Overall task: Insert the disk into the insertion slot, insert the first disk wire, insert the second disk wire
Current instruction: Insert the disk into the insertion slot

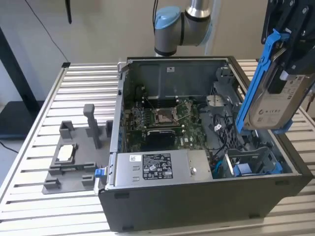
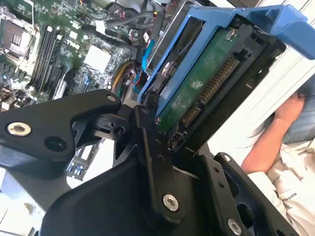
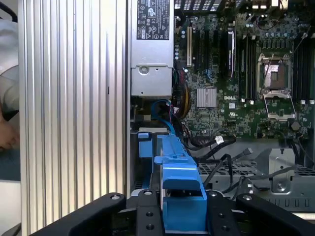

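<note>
My gripper (image 1: 284, 64) hangs above the exterior view's right end of the open computer case (image 1: 197, 201), shut on the disk (image 1: 275, 105). The disk is a silver-grey drive with a white label in a bright blue carrier (image 1: 256, 83), held nearly upright and tilted. In the second wrist view the disk's green board (image 2: 206, 83) and connector face the camera between my black fingers (image 2: 147, 147). The blue carrier (image 3: 179, 196) sits in my gripper (image 3: 179, 219) over the insertion slot (image 3: 143, 147), a blue-tabbed bay (image 1: 251, 164) in the case corner. Loose black wires (image 3: 216, 142) lie beside the bay.
A grey power supply box (image 1: 152, 167) lies along the case's near wall, with the motherboard (image 1: 162, 118) behind it. A grey fixture (image 1: 74, 157) holding a chip stands on the slatted table (image 1: 29, 206) at the exterior view's left. A person's hand (image 2: 290, 108) rests beside the table.
</note>
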`<state>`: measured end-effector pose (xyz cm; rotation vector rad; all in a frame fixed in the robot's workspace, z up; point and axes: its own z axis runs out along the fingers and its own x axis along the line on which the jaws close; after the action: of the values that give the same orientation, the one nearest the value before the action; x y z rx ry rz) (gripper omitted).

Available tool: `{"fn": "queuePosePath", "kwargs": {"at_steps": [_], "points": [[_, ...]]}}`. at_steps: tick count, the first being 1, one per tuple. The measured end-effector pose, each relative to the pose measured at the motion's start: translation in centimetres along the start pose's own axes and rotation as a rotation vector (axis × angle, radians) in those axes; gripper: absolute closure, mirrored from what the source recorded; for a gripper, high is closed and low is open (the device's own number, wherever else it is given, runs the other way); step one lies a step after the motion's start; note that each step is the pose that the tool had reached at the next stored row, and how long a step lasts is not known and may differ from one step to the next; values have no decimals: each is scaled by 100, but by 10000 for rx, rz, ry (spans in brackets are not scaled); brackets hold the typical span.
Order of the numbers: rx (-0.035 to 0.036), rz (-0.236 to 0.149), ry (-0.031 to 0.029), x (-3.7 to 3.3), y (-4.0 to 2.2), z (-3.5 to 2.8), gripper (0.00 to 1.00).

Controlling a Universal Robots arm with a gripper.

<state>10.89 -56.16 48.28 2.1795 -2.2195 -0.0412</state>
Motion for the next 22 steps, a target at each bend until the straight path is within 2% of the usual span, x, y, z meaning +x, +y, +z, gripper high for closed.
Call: {"fn": "queuePosePath", "kwargs": {"at_steps": [5, 22], "points": [[-23, 0, 1, 5, -4, 17, 67], [-25, 1, 1, 50, -27, 99, 67]]}}
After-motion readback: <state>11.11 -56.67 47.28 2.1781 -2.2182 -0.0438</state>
